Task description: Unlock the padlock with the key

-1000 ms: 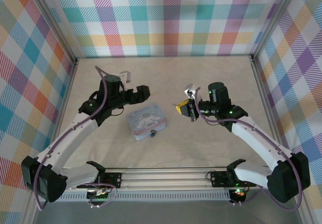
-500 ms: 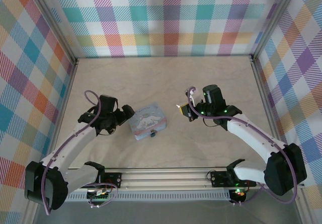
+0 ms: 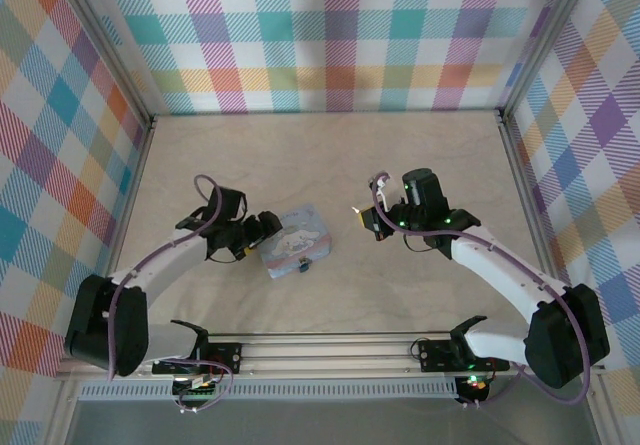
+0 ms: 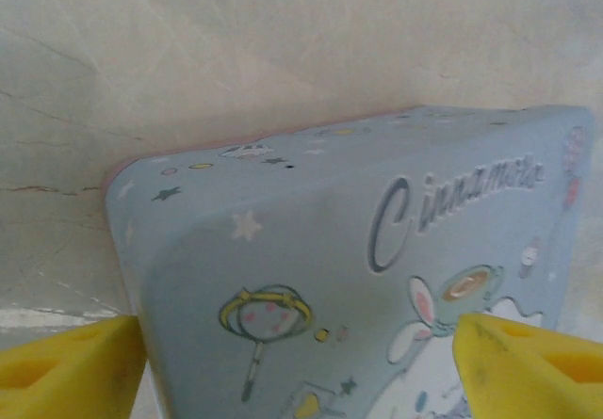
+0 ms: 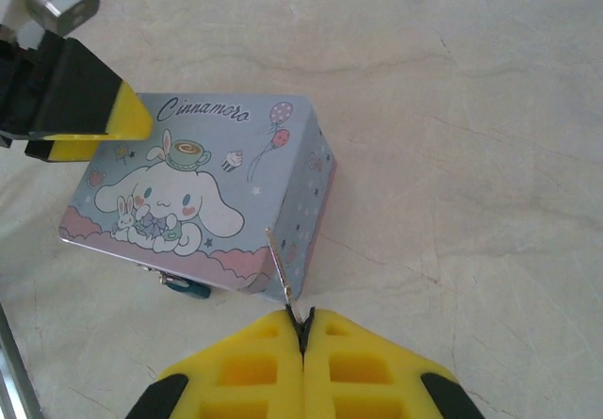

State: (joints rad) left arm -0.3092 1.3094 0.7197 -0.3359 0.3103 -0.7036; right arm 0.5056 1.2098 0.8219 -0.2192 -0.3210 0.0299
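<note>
The pale blue tin lies mid-table, and the tiny blue-and-dark padlock hangs at its near edge. From the right wrist the padlock pokes out under the tin's front. My right gripper is shut on the key, whose thin blade points at the tin's near corner. It hovers right of the tin. My left gripper stands open at the tin's left end. Its yellow fingers straddle the lid, one beside the tin's side, the other over the lid.
Plaid walls enclose the pale table on three sides. A metal rail runs along the near edge. Bare tabletop lies behind the tin and to the right of the right arm.
My left arm has swung from behind the tin down to its left end, and its jaws now straddle the lid. The right gripper came down slightly with the key, then held.
</note>
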